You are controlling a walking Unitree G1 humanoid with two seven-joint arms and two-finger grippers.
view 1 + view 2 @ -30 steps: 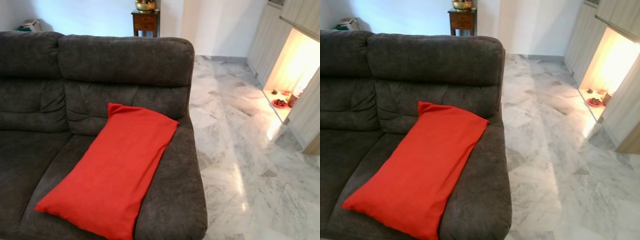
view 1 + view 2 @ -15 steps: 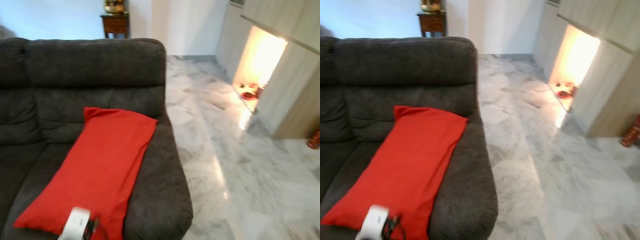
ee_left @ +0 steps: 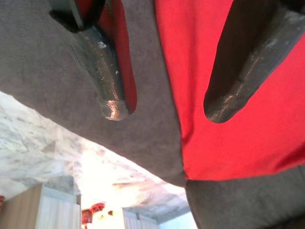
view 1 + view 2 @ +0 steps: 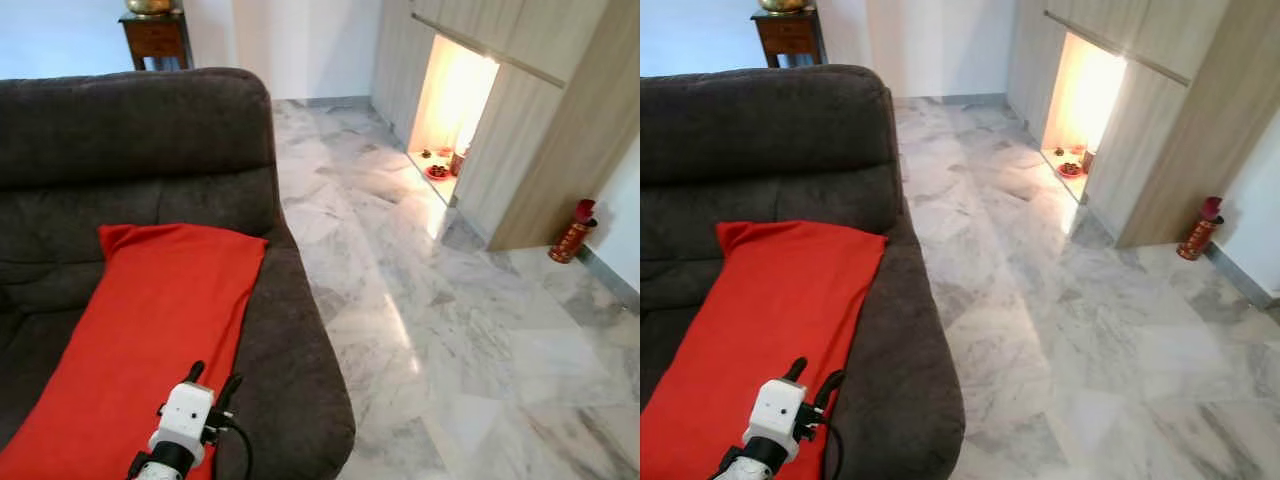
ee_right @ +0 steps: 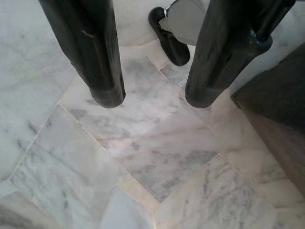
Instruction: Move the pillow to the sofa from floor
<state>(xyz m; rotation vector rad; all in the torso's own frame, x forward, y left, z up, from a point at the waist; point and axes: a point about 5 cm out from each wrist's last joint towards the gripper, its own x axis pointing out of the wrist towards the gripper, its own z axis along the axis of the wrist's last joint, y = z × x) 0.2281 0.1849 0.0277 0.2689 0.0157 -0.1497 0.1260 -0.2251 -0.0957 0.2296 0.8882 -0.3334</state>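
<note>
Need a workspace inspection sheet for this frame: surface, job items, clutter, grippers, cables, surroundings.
Surface: dark grey sofa, seat and backrest in view.
Job's things: red pillow lies flat on the sofa seat, top corner against the backrest.
Clutter: nothing seen on the sofa.
Grippers: left gripper above the pillow's lower part, jaws open, empty; right gripper over marble floor, jaws open, empty.
Cables: black cable looped beside the left wrist.
Surroundings: lit wall niche, wooden side table, red cylinder by the wall.

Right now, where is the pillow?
The pillow lies on the sofa seat, leaning on its backrest, by the armrest, under the open left gripper.
</note>
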